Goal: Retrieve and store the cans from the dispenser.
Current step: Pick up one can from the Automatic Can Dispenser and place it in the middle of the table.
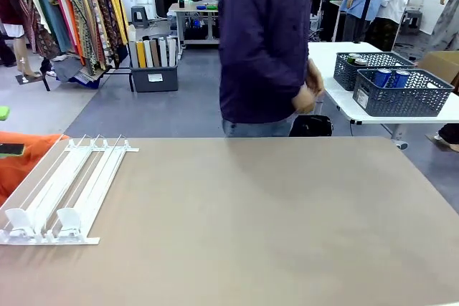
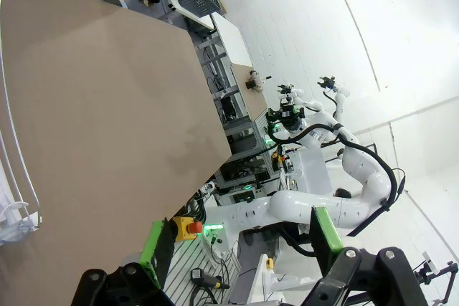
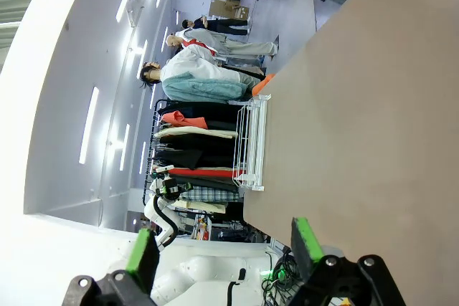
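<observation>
The dispenser (image 1: 64, 191) lies flat at the table's left, its rail lanes showing bare white plastic down to the front stoppers. Its edge appears in the left wrist view (image 2: 14, 177), and in the right wrist view it sits farther off (image 3: 251, 141). Two blue cans (image 1: 391, 77) stand in a dark grey mesh basket (image 1: 401, 98) on a white side table at the back right. My left gripper (image 2: 240, 241) is open, nothing between its green pads (image 2: 158, 249), hanging beyond the table's edge. My right gripper (image 3: 224, 249) is open too, off the table's edge.
A person in a dark shirt (image 1: 265, 48) stands at the far side, hands together near the waist. A second mesh basket (image 1: 366, 66) sits behind the first. An orange cloth (image 1: 29, 152) lies left of the dispenser. The brown tabletop (image 1: 272, 220) spreads wide.
</observation>
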`<state>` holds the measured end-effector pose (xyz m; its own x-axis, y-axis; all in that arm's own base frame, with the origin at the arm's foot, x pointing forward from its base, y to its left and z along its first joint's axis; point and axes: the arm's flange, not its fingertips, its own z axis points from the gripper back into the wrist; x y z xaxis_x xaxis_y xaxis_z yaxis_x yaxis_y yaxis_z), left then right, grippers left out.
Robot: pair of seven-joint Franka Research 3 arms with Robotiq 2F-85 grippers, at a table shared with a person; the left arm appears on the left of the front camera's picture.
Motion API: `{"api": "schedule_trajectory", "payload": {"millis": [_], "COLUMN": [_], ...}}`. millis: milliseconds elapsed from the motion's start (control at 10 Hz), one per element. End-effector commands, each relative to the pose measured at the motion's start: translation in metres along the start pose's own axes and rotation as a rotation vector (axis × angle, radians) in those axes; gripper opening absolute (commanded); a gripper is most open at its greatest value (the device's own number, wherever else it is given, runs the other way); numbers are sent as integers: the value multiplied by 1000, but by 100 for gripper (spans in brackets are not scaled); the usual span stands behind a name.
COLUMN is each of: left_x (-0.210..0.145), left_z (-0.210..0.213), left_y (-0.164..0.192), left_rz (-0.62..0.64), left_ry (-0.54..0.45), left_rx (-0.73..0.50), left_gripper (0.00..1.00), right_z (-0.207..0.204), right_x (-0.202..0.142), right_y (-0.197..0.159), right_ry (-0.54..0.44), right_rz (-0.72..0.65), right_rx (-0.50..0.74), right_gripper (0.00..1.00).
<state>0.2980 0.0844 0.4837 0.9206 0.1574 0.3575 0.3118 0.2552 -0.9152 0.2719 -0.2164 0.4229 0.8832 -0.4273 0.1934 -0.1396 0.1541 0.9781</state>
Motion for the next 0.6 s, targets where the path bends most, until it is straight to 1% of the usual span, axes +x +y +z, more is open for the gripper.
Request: {"api": "schedule_trajectory", "payload": {"millis": [0,500], "left_x": [2,2], "left_z": [0,0], "left_y": [-2,-2], "left_rz": [-12,-12], "left_ry": [-9,-9], "left_rx": [-16,-16], "left_gripper": [100,100], "right_z": [0,0], "right_x": [2,2], "right_y": [2,2], "right_ry": [-4,-4], "right_rz": [24,24], "right_rx": [12,12], "right_gripper": [100,100]}}
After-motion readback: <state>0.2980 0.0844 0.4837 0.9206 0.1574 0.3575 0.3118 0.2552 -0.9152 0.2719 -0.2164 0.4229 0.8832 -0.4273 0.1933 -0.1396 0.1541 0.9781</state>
